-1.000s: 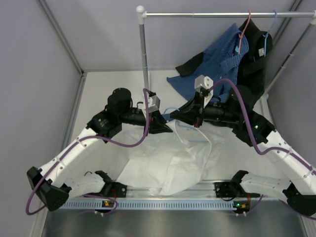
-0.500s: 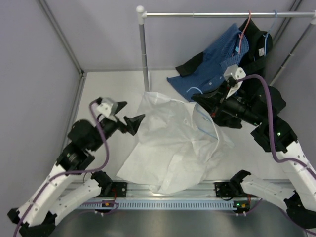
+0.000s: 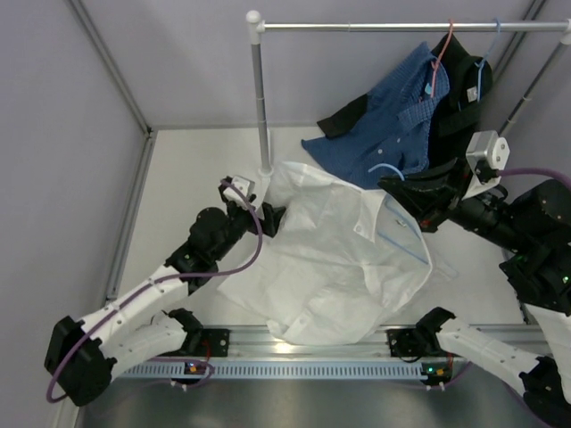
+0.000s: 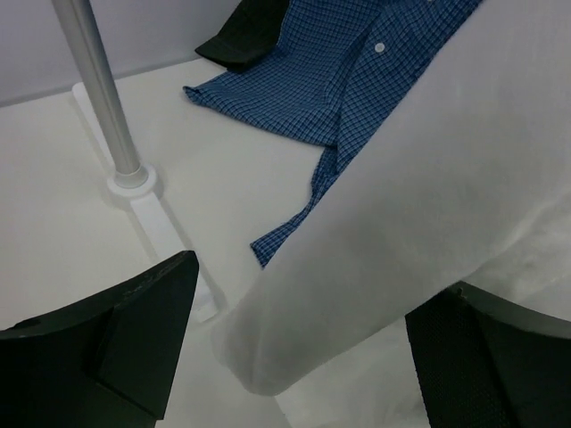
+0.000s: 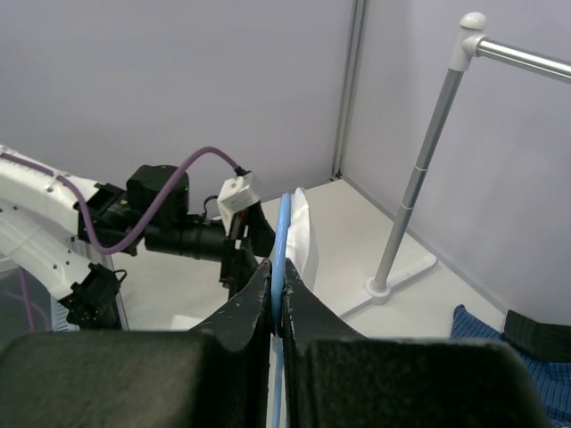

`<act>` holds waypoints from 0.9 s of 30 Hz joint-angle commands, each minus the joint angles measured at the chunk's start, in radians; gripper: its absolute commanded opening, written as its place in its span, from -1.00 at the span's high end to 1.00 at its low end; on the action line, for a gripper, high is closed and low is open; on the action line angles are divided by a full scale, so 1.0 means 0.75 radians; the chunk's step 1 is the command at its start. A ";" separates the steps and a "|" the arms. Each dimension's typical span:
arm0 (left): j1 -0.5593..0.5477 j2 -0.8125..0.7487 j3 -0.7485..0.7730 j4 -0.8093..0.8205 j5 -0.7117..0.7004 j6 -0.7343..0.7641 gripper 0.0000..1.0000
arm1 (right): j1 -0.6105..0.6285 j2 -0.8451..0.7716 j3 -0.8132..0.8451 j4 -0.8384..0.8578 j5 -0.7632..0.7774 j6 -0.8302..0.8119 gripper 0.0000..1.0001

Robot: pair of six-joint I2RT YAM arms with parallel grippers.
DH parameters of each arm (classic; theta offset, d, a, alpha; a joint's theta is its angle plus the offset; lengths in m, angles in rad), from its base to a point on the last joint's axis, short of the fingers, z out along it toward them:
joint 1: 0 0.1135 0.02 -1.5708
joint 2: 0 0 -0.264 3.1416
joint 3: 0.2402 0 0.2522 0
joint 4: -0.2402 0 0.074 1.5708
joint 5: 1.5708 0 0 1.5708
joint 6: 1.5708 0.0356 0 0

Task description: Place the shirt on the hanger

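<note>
The white shirt (image 3: 335, 259) hangs rumpled over the table (image 3: 187, 178), with the light-blue hanger (image 5: 283, 234) running along its right side. The right gripper (image 5: 277, 267) has its jaws clamped on the hanger's wire. The left gripper (image 4: 303, 343), jaws wide apart, straddles a fold at the shirt's left edge, near the rack pole (image 4: 94, 80).

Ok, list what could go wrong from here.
The left gripper stands open around a fold of the white collared shirt; unclamped, the cloth could slide away. The right gripper pinches the thin light-blue wire hanger on one strand, so it might twist. Its hook lies near the blue checked shirt and may snag.
</note>
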 commanded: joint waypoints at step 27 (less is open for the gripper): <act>0.254 0.141 0.061 0.076 -0.074 -0.499 0.76 | -0.016 -0.076 -0.136 0.152 0.326 0.048 1.00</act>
